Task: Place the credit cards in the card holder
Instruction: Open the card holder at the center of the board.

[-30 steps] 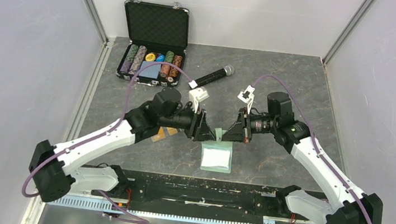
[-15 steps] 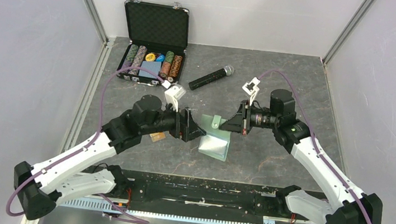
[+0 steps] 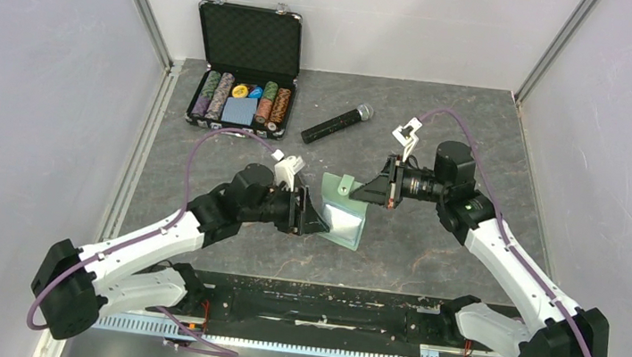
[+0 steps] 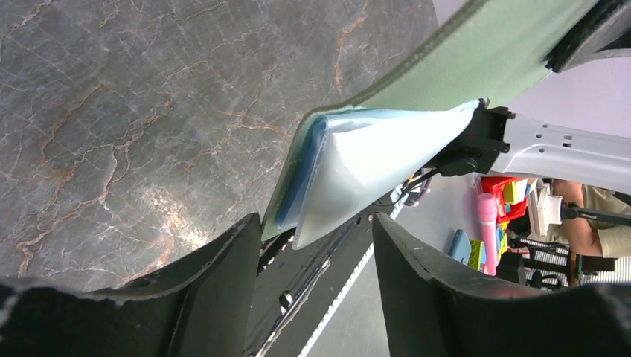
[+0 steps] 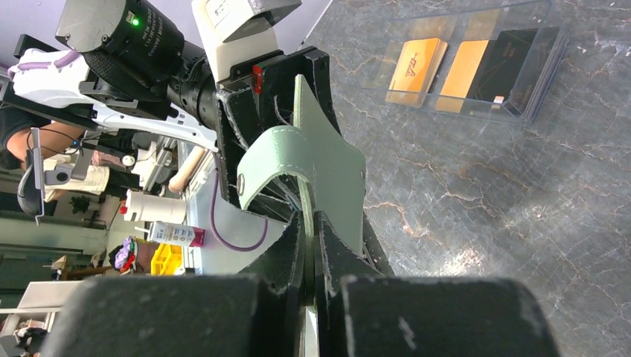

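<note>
Tipped card holder (image 3: 342,218) up, pinched in right pincer (image 3: 365,194), left pincer (image 3: 315,215) gaping alongside; credit cards (image 5: 465,71) not yet in.

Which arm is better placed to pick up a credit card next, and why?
Left. The left gripper is open and empty, while the right gripper is shut on the card holder, holding it up.

Two arms, the left arm (image 3: 143,244) and the right arm (image 3: 510,259), stand at one worktop (image 3: 443,139) with one sage-green card holder (image 3: 342,216), one black microphone (image 3: 332,126), one open chip case (image 3: 247,40) and one clear tray (image 5: 381,56), in which three credit cards show: one orange card (image 5: 417,61), a second orange card (image 5: 463,73) and one black card (image 5: 513,67).
</note>
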Motion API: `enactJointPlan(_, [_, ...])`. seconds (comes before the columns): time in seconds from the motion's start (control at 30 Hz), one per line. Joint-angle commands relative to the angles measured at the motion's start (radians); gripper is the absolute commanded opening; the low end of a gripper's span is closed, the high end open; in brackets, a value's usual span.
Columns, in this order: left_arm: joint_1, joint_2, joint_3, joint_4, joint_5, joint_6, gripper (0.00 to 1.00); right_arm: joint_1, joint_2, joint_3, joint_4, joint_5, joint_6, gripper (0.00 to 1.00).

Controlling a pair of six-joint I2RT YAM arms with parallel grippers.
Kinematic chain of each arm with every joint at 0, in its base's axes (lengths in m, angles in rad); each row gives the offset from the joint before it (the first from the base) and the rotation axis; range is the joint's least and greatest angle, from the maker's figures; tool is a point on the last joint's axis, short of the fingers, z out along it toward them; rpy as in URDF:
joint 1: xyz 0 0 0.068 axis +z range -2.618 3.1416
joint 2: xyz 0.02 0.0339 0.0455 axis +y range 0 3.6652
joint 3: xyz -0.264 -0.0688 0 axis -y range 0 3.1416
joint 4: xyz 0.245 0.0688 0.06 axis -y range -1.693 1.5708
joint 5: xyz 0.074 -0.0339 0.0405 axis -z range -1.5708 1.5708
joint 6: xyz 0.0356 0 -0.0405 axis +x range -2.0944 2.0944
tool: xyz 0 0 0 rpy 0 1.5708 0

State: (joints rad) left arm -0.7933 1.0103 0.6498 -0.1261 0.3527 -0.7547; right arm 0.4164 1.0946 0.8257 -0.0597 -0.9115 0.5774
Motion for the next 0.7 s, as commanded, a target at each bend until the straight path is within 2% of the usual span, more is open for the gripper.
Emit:
enactJointPlan(0.0, [0.002, 0.020, 0.064, 0.009, 0.024, 0.006, 0.62, -0.005, -0.010, -0.015, 0.052, -0.003, 0.022, 0.00])
enactJointPlan(0.13, [0.002, 0.039, 0.097, -0.041, 0.024, 0.041, 0.60, -0.004, -0.010, -0.025, 0.052, -0.002, 0.022, 0.00])
enactJointPlan(0.4, [0.000, 0.052, 0.144, -0.047, 0.061, 0.055, 0.43, -0.004, -0.006, -0.034, 0.049, -0.004, 0.017, 0.00])
enactJointPlan(0.47, [0.000, 0.057, 0.163, -0.062, 0.065, 0.063, 0.42, -0.004, -0.003, -0.038, 0.047, -0.004, 0.016, 0.00])
enactJointPlan(0.53, [-0.002, 0.064, 0.188, -0.101, 0.056, 0.085, 0.44, -0.005, -0.004, -0.040, 0.042, -0.006, 0.012, 0.00])
enactJointPlan(0.6, [-0.004, 0.072, 0.215, -0.154, 0.031, 0.112, 0.54, -0.004, -0.003, -0.043, 0.037, -0.006, 0.009, 0.00])
enactJointPlan(0.67, [-0.004, 0.083, 0.236, -0.198, 0.006, 0.140, 0.58, -0.004, -0.004, -0.043, 0.034, -0.006, 0.007, 0.00])
